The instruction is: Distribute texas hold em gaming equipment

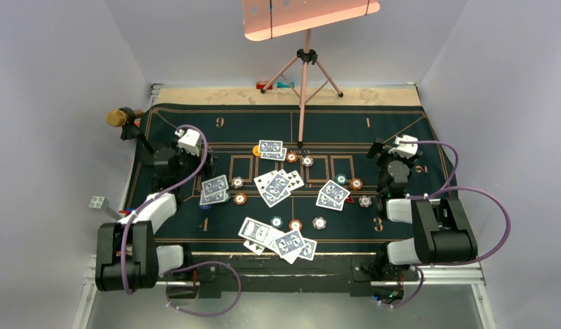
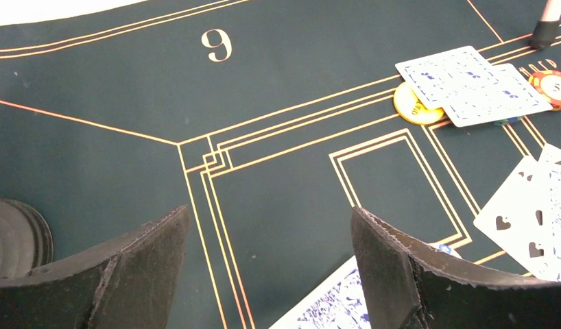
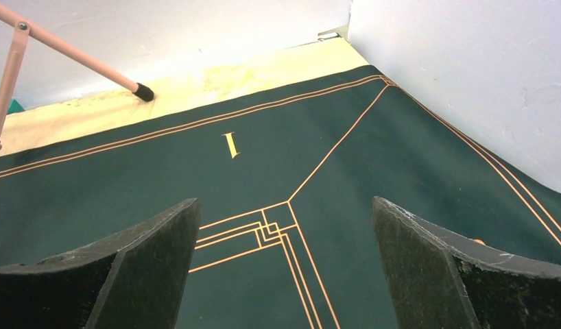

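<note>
Blue-backed playing cards lie in several small piles on the green felt mat (image 1: pixel 401 226): at the back centre (image 1: pixel 271 148), left (image 1: pixel 215 189), middle (image 1: pixel 278 185), right (image 1: pixel 332 195) and front (image 1: pixel 278 240). Teal (image 1: pixel 341 179), orange-brown (image 1: pixel 240 199) and white (image 1: pixel 319 222) chips lie among them. My left gripper (image 1: pixel 176 163) is open and empty, low over the mat's left side (image 2: pixel 269 212), with a blue-backed card (image 2: pixel 339 301) by its right finger. A yellow disc (image 2: pixel 415 108) sits under two cards (image 2: pixel 470 86). My right gripper (image 1: pixel 393 170) is open and empty over bare felt (image 3: pixel 284 202).
A pink tripod (image 1: pixel 304 82) stands at the back centre, one foot on the mat (image 2: pixel 545 31) and another on the tan board (image 3: pixel 144 91). A gold-headed stand (image 1: pixel 116 118) is at the mat's left edge, with its dark base (image 2: pixel 17 236). Walls close in on both sides.
</note>
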Robot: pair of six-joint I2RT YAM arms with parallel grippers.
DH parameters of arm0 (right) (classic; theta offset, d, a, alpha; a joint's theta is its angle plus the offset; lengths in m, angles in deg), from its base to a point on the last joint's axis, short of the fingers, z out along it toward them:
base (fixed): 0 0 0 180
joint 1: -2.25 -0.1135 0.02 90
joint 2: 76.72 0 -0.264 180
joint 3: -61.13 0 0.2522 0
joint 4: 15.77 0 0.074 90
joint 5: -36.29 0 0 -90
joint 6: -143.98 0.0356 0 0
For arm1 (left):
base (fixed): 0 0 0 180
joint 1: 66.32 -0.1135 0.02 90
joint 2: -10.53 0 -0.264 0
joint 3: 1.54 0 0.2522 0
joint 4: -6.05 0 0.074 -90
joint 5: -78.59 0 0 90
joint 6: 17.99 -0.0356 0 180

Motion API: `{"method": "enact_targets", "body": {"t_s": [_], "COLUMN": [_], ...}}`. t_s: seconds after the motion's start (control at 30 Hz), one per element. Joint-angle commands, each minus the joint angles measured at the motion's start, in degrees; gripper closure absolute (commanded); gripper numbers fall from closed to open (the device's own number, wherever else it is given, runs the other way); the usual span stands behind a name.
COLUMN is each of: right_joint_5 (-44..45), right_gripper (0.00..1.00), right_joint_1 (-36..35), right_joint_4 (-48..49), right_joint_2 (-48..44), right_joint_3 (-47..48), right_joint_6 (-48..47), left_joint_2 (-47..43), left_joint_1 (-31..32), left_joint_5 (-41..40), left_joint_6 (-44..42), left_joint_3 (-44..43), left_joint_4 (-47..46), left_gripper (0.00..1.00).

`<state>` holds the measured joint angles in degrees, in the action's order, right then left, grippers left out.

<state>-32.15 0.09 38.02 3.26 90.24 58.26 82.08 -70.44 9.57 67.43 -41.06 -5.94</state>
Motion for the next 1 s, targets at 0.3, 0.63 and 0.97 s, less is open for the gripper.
{"method": "enact_targets", "body": {"t_s": [0.3, 0.63, 0.97], "right_joint_5": [1.64, 1.76, 1.82], "right_gripper": [0.02, 0.02, 0.02], "right_joint_1": [-0.05, -0.11, -0.04], "right_joint_4": [2.52, 2.53, 2.34], "right_joint_2": [-0.75, -0.71, -0.62], "right_joint_3": [0.72, 0.73, 0.91], "right_joint_6": [-0.59, -0.55, -0.58], "left_joint_2": [-12.53, -0.74, 5.54], "left_joint_1": [0.08, 0.03, 0.82], "left_joint_5": [-5.89, -4.0, -11.11], "left_joint_6": [0.32, 3.65, 5.55], "left_joint_3": [5.61, 19.12, 7.6], "left_joint_4": [-5.56, -42.17, -25.73], "left_gripper": [0.03, 0.13, 0.1]}}
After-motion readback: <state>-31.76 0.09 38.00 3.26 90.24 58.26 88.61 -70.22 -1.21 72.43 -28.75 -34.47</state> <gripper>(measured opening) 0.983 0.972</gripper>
